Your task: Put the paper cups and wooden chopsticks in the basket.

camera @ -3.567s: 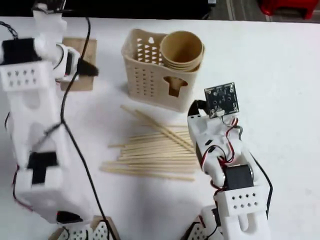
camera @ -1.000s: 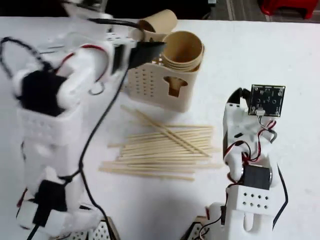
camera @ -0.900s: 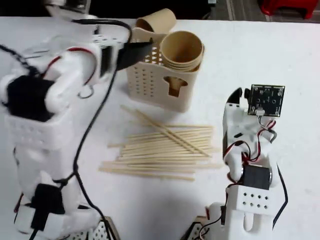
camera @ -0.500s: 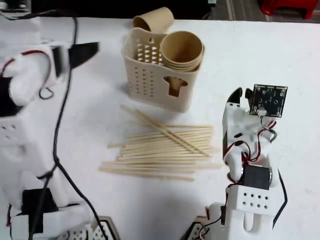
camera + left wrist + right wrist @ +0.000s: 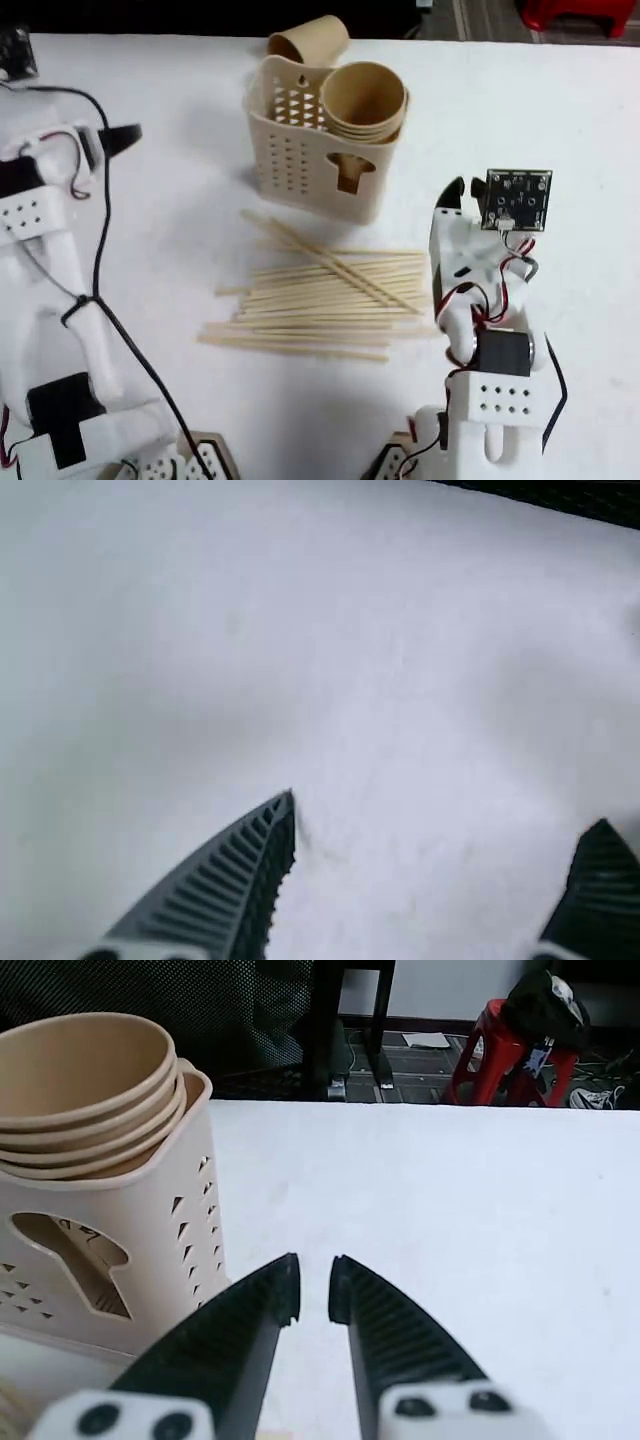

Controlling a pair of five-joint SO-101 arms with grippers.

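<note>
Four or so paper cups (image 5: 365, 98) sit nested upright in the basket (image 5: 300, 165), which stands near the middle of the desk's (image 5: 560, 120) far edge in the high view. One loose cup (image 5: 308, 40) lies on its side just behind the basket, against its far rim and not inside. The wooden chopsticks (image 5: 320, 300) lie in a flat, loosely fanned pile at the desk's centre, between the basket and the near edge. The left end effector (image 5: 128, 135) hangs over bare desk toward the left edge, well apart from everything, and the right end effector (image 5: 452, 192) sits just beside the pile's right-hand ends. In the left wrist view that arm's ribbed fingers (image 5: 250, 880) stand wide apart over plain white desk with nothing between them. In the right wrist view the end effector (image 5: 312, 1282) has its fingers drawn almost together, only a slit between the tips, holding nothing and aimed past the basket's (image 5: 120, 1250) near corner, with the nested cups (image 5: 90, 1085) above its rim. The chopsticks are probably light, stiff and smooth, likely to roll or splay, so a small bundle pinched across mid-length seems safest. The loose cup looks thin-walled and easily crushed, so a gentle pinch on its rim, one finger inside, should suit it.
</note>
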